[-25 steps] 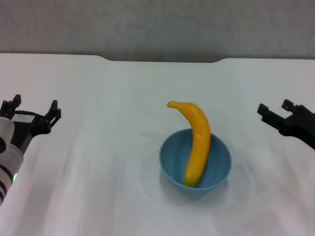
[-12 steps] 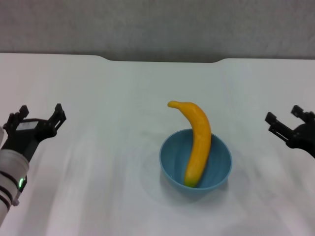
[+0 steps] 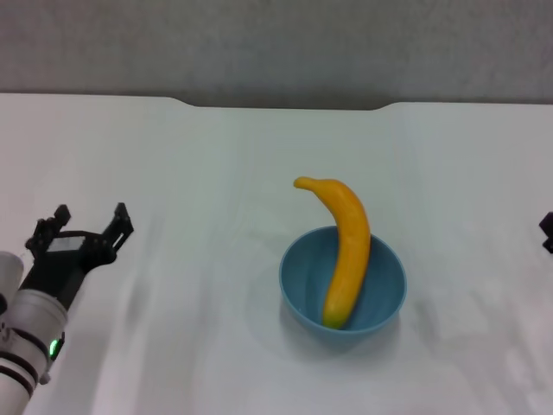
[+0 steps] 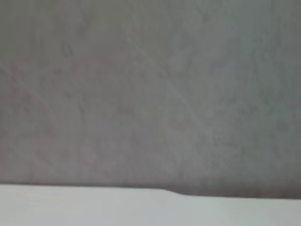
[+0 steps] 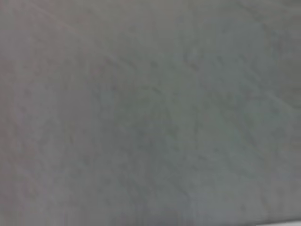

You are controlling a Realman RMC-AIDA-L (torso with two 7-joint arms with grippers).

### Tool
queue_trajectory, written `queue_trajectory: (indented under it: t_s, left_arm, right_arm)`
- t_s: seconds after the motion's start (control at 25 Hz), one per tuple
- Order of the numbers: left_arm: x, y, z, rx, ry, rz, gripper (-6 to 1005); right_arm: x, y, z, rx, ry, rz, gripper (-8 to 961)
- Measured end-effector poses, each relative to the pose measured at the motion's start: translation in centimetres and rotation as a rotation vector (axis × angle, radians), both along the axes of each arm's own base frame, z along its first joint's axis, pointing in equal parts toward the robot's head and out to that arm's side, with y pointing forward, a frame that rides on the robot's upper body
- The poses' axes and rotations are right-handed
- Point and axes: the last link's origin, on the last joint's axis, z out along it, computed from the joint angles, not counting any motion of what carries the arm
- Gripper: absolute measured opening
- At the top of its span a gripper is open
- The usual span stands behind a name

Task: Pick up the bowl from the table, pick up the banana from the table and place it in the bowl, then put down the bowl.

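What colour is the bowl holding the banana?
Light blue; the bowl shows best in the head view.

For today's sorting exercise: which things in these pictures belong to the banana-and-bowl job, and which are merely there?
Belonging to the job:
bowl
banana, lying in the bowl
table
left gripper, open, empty
right gripper, at the view's edge

Merely there:
grey wall

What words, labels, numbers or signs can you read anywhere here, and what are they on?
None: no readable text shows in any view.
The round light-blue bowl, the curved yellow banana, the plain white table and the left black tool carry no visible writing.
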Motion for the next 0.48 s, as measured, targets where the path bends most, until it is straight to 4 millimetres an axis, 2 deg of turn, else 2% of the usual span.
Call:
queue_trajectory:
  t_s: [0.24,0.48]
  left_arm:
    - [0.9,-0.7,0.6,0.048,0.037,-0.105,849]
    - [1.5,-0.7,0.6,0.050,0.041,-0.158,847]
  right_arm:
    - [-1.9,0.4,0.7,0.043,0.027,0.110,876]
    - [-2.1,0.5,0.7,0.047,0.024,0.124,876]
